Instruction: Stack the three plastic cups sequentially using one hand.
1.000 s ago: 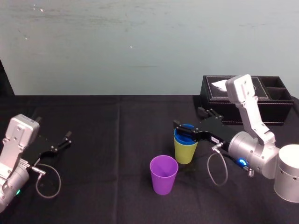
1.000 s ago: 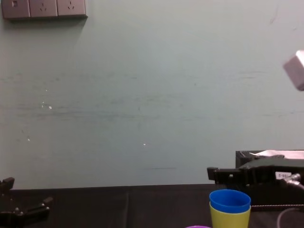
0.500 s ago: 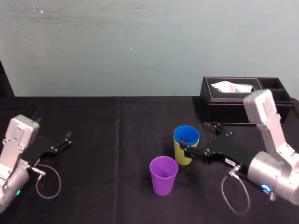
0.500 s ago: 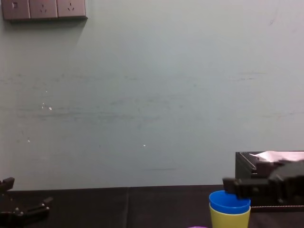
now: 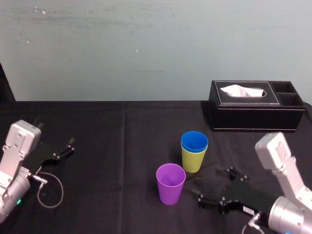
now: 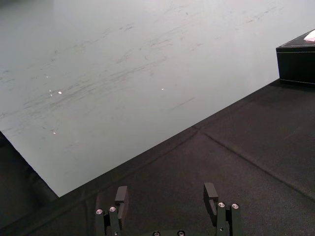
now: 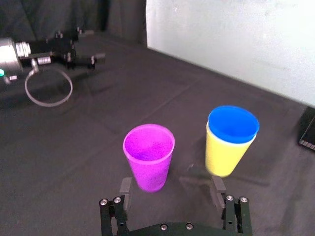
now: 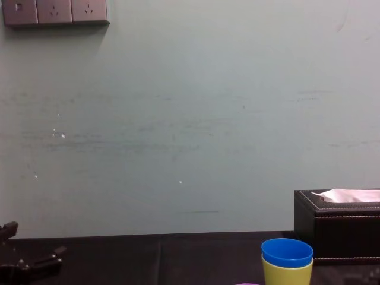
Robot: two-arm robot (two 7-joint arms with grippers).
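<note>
The blue cup [image 5: 194,141] sits nested inside the yellow-green cup [image 5: 193,161] at the middle of the black table. The purple cup [image 5: 170,183] stands upright alone, just in front of and to the left of that pair. My right gripper [image 5: 212,187] hovers low near the front of the table, to the right of the purple cup, open and holding nothing. In the right wrist view its fingers [image 7: 126,189] stand wide apart, with the purple cup [image 7: 149,156] and the blue-in-yellow stack [image 7: 233,124] ahead of them. My left gripper [image 5: 61,151] rests open at the far left.
A black tissue box [image 5: 253,106] with a white tissue stands at the back right. A black cloth [image 5: 122,136] covers the table, and a pale wall rises behind it. A grey cable loop [image 5: 48,187] lies beside the left arm.
My right gripper has drawn back from the blue and yellow-green stack toward the table's front, staying open. The blue cup stays nested in the yellow-green one. The left arm is still.
</note>
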